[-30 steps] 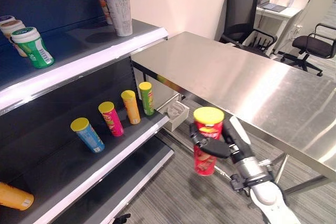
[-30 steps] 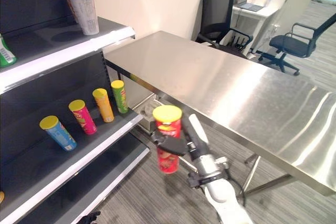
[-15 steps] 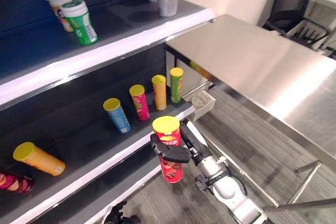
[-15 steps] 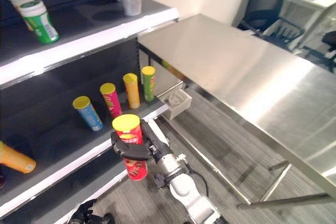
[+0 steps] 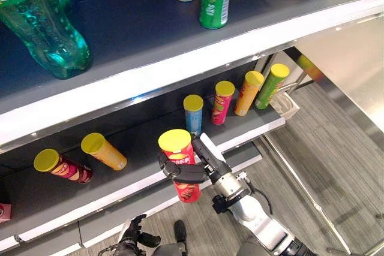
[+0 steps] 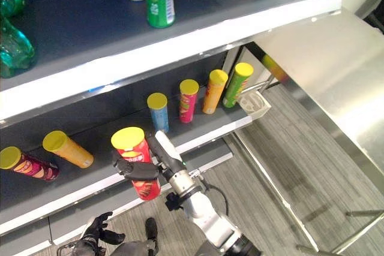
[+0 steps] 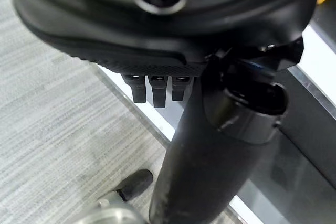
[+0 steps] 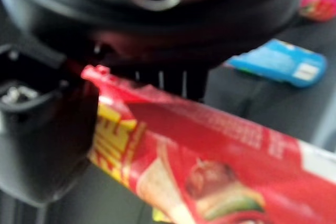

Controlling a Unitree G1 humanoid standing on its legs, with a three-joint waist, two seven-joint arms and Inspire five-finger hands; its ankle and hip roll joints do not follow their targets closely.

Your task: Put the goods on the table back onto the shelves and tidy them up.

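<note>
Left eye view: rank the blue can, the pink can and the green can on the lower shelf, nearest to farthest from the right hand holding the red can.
Measured from the right hand, shut on the red can:
1. Blue can, just beyond the hand, leftmost of the three.
2. Pink can, next along to the right.
3. Green can, at the row's right end, near the table.

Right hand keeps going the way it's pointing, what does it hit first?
Probably the white front edge of the middle shelf. The right hand is shut on the red chip can, reaching toward the bare stretch between the orange can and the blue can. Depth is unclear.
</note>
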